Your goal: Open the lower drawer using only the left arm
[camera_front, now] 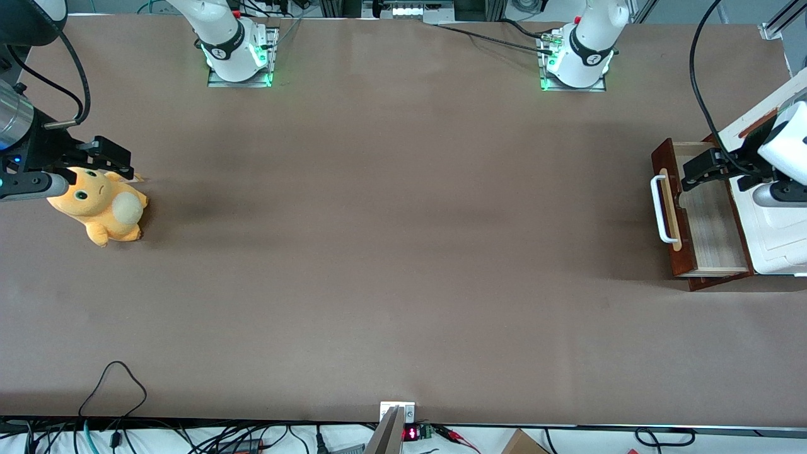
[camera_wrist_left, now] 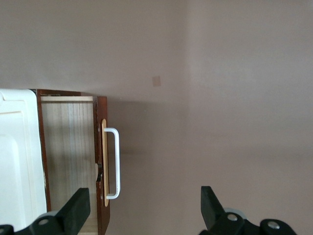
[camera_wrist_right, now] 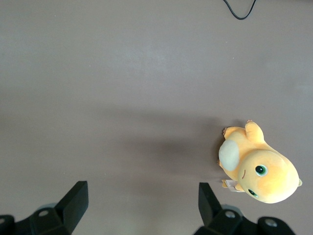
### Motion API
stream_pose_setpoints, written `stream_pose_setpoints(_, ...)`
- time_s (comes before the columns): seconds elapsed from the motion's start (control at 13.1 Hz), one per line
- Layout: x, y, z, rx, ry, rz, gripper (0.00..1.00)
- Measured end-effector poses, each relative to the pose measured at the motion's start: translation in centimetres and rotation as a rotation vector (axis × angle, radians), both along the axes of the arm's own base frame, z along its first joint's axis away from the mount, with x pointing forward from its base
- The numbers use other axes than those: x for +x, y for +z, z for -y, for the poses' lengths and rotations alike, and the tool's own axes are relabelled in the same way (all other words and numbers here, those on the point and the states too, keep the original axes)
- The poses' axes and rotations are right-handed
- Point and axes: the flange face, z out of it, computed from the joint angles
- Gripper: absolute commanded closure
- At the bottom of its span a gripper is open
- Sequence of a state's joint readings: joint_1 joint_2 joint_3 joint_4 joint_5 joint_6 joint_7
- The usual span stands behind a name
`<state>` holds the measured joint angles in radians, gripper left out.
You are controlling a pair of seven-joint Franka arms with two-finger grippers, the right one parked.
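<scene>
Gripper (camera_front: 696, 170) of the left arm (camera_front: 782, 151) hangs above the pulled-out lower drawer (camera_front: 709, 217), its 2 fingers spread wide and holding nothing.

At the working arm's end of the brown table (camera_front: 391, 252) the drawer stands open, showing its pale wood inside; its white bar handle (camera_front: 659, 209) sits on a pale strip across the dark red-brown front and faces the parked arm's end; the gripper is over the drawer's inside just beside that front, apart from the handle; in the left wrist view the black fingertips (camera_wrist_left: 78, 208) stand well apart, with the drawer front (camera_wrist_left: 101, 166) and handle (camera_wrist_left: 116, 162) between them; a white moulded box top (camera_front: 778, 243) covers the cabinet above the drawer; an orange plush toy (camera_front: 101, 208) lies toward the parked arm's end of the table.
</scene>
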<state>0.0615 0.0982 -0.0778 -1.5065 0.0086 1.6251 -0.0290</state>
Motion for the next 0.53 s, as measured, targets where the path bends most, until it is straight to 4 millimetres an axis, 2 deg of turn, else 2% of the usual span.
stream_pose_setpoints(0.15,-0.07,0.59,-0.01,0.0,0.0,0.011,0.0)
stream_pose_setpoints(0.53,-0.57,0.45,0.15,0.001,-0.003,-0.031,0.0)
